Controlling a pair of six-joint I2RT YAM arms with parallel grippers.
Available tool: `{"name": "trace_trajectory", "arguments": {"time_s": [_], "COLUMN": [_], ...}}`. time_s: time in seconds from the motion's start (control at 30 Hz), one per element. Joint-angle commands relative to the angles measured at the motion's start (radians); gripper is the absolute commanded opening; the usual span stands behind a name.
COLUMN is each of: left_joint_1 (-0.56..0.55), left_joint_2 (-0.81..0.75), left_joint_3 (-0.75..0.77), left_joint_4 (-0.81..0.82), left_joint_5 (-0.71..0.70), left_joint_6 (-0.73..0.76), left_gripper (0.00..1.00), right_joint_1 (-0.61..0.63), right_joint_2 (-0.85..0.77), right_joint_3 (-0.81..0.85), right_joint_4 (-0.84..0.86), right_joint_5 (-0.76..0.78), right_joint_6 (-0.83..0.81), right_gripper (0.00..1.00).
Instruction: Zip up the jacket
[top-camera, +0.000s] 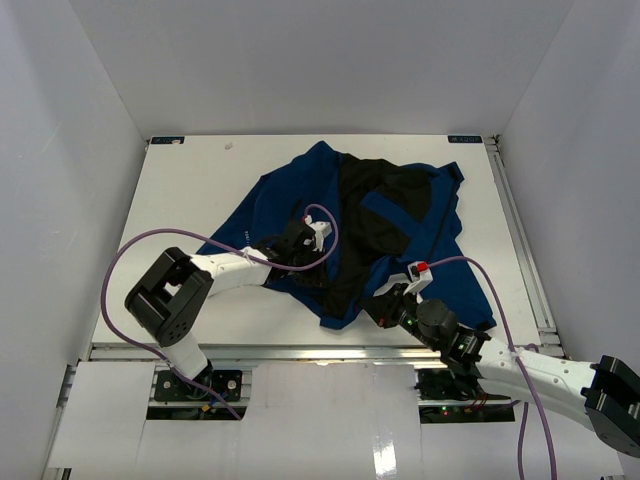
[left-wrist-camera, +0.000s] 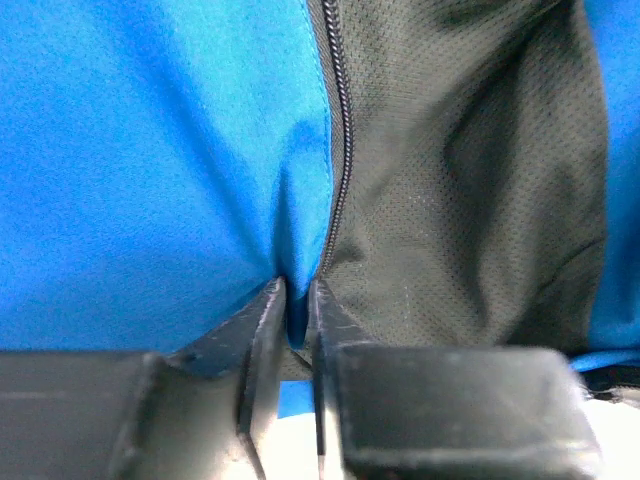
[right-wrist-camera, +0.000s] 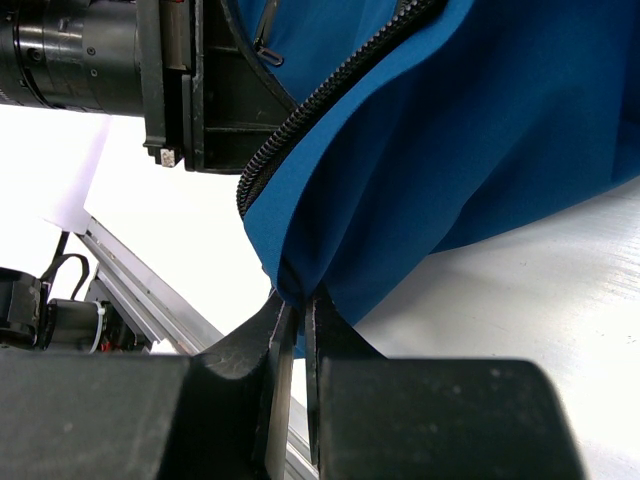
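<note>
- Two grippers grip the jacket (top-camera: 300, 190), which lies crumpled on the white table (top-camera: 190, 180) with its front open and its black lining (top-camera: 375, 215) showing up the middle.
- In the top view the left gripper (top-camera: 303, 243) sits at the jacket's lower middle and the right gripper (top-camera: 380, 303) at its 6 o'clock hem. The fingertips of both are hidden by wrist bodies and folds.
- In the left wrist view the fingers (left-wrist-camera: 262, 320) are nearly together, nipping a fold of blue cloth just beside the zipper teeth (left-wrist-camera: 340, 150). The teeth run up toward 12 o'clock, and their lower end disappears behind the fingertips.
- Blue shell fills that view from 9 to 11 o'clock, and black mesh lining from 1 to 3 o'clock.
- In the right wrist view the gripper is clenched on a corner of the blue hem. A second run of zipper teeth (right-wrist-camera: 320, 100) climbs toward 1 o'clock and is cut off at the frame's top.
- At 10 o'clock there, a black housing (right-wrist-camera: 170, 80) is cropped by the edge.
- Sleeves and collar are hard to tell apart among the folds.
</note>
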Motion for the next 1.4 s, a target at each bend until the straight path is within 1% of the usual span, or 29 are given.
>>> {"name": "trace_trajectory", "arguments": {"time_s": [0.0, 0.03, 0.07, 0.1, 0.13, 0.2, 0.27, 0.3, 0.33, 0.4, 0.43, 0.47, 0.6, 0.63, 0.7, 0.8, 0.9, 0.97, 1.07, 1.13, 1.27, 1.33, 1.37], "left_joint_1": [0.0, 0.0, -0.001, -0.001, -0.001, -0.001, 0.0, -0.001, -0.001, -0.001, -0.001, -0.001, -0.001, -0.001, -0.001, -0.001, 0.004, 0.01, 0.019, 0.021, 0.027, 0.028, 0.031], "left_joint_2": [-0.063, -0.063, -0.063, -0.063, -0.063, -0.065, -0.07, -0.071, -0.074, -0.077, -0.079, -0.081, -0.09, -0.093, -0.102, -0.122, -0.18, -0.211, -0.293, -0.347, -0.429, -0.461, -0.472], "left_joint_3": [0.005, 0.006, 0.007, 0.01, 0.011, 0.011, 0.008, 0.006, 0.004, 0.005, 0.004, 0.003, 0.003, 0.004, 0.005, -0.001, -0.008, -0.024, -0.079, -0.114, -0.184, -0.223, -0.228], "left_joint_4": [0.027, 0.028, 0.028, 0.028, 0.029, 0.032, 0.037, 0.039, 0.039, 0.041, 0.043, 0.046, 0.061, 0.061, 0.061, 0.063, 0.062, 0.089, 0.201, 0.273, 0.413, 0.459, 0.456], "left_joint_5": [0.027, 0.027, 0.027, 0.028, 0.028, 0.027, 0.025, 0.023, 0.02, 0.019, 0.023, 0.027, 0.035, 0.036, 0.036, 0.034, 0.02, 0.031, 0.073, 0.099, 0.166, 0.194, 0.192], "left_joint_6": [0.002, 0.002, 0.002, 0.001, 0.001, 0.003, 0.002, 0.001, 0.0, 0.002, 0.004, 0.004, 0.002, 0.002, 0.002, 0.008, 0.02, 0.026, 0.02, 0.017, 0.011, 0.01, 0.01], "left_gripper": [0.05, 0.04, 0.06, 0.21, 0.3, 0.17, 0.0, 0.0, 0.07, 0.31, 0.31, 0.28, 0.07, 0.03, 0.0, 0.0, 0.0, 0.0, 0.0, 0.0, 0.0, 0.0, 0.0], "right_joint_1": [0.007, 0.007, 0.007, 0.007, 0.007, 0.007, 0.007, 0.007, 0.008, 0.007, 0.007, 0.007, 0.009, 0.009, 0.01, 0.011, 0.01, 0.01, 0.01, 0.012, 0.008, 0.003, -0.002], "right_joint_2": [-0.005, -0.006, -0.007, -0.007, -0.007, -0.007, -0.008, -0.007, -0.007, -0.004, -0.003, -0.002, 0.001, 0.001, 0.001, 0.003, 0.014, 0.032, 0.092, 0.163, 0.278, 0.305, 0.316], "right_joint_3": [-0.341, -0.341, -0.341, -0.342, -0.343, -0.344, -0.344, -0.343, -0.343, -0.343, -0.345, -0.345, -0.342, -0.342, -0.342, -0.343, -0.338, -0.308, -0.226, -0.156, -0.007, 0.056, 0.077], "right_joint_4": [0.047, 0.048, 0.049, 0.049, 0.05, 0.05, 0.052, 0.052, 0.052, 0.053, 0.054, 0.055, 0.059, 0.059, 0.059, 0.059, 0.065, 0.072, 0.088, 0.105, 0.158, 0.165, 0.165], "right_joint_5": [0.013, 0.013, 0.013, 0.013, 0.014, 0.015, 0.015, 0.016, 0.015, 0.016, 0.015, 0.015, 0.013, 0.013, 0.013, 0.018, 0.027, 0.032, 0.058, 0.066, 0.057, 0.063, 0.062], "right_joint_6": [-0.008, -0.009, -0.01, -0.01, -0.01, -0.01, -0.01, -0.01, -0.01, -0.01, -0.01, -0.01, -0.01, -0.01, -0.01, -0.01, -0.01, -0.02, -0.052, -0.08, -0.188, -0.218, -0.23], "right_gripper": [0.08, 0.08, 0.08, 0.08, 0.08, 0.08, 0.08, 0.08, 0.08, 0.08, 0.08, 0.08, 0.08, 0.08, 0.08, 0.08, 0.08, 0.08, 0.08, 0.08, 0.08, 0.08, 0.08]}}
